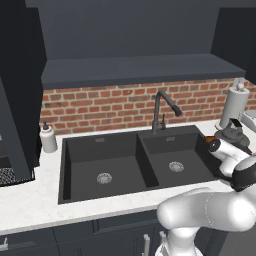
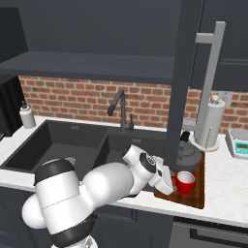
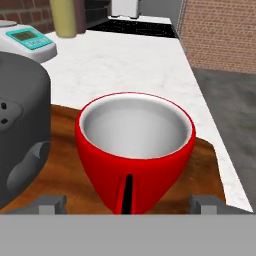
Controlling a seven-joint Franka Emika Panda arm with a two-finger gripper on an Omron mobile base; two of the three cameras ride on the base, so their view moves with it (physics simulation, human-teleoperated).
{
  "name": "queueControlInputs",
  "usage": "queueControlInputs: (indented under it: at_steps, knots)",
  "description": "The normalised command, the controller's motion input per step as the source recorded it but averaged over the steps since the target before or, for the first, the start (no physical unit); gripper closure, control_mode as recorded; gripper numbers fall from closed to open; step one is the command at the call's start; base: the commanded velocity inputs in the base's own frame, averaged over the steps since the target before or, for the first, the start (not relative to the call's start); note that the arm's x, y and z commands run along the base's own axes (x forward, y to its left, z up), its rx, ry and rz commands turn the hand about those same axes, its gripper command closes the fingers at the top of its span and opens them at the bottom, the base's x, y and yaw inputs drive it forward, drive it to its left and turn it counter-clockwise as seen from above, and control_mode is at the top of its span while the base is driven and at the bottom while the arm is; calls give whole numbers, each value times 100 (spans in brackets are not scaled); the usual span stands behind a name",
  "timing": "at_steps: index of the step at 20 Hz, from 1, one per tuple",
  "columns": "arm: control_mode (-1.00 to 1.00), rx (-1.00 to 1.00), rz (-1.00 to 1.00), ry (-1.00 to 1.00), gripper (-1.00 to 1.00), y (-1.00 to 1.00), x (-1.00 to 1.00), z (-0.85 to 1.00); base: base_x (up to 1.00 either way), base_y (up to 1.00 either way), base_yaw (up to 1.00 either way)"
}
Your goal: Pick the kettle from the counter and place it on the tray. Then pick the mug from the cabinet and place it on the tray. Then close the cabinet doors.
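The red mug [image 3: 135, 150] stands upright on the brown tray [image 3: 65, 175], white inside showing. My gripper [image 3: 129, 204] is open, one fingertip [image 3: 50, 204] on each side of the mug's base with a gap to it. The dark grey kettle [image 3: 20, 135] sits on the same tray just left of the mug. From the right base view, the mug [image 2: 184, 181] is at the tray's [image 2: 196, 191] front, the kettle [image 2: 189, 156] behind it, my gripper [image 2: 170, 183] at the mug's left. A cabinet door [image 2: 181, 82] with its silver handle [image 2: 211, 68] hangs open above the tray.
The black double sink [image 2: 72, 145] with its faucet [image 2: 121, 109] lies left of the tray. A paper-towel roll [image 2: 211, 123] and a kitchen scale [image 2: 237, 142] stand behind and to the right. A soap dispenser [image 1: 48, 137] stands at the sink's far left.
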Motion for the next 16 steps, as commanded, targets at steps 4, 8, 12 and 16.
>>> queueControlInputs:
  at_steps: [4, 8, 12, 16]
  knots:
    - [-100, 0, 0, 0, -100, 16, -29, 3, 0, 0, 0]
    - [-100, 0, -1, 0, -100, 19, -18, 14, 0, 0, 0]
    - [-100, 0, 0, 0, -100, 24, -6, 16, 0, 0, 0]
    - [-100, 0, 0, 0, -100, 25, -1, 23, 0, 0, 0]
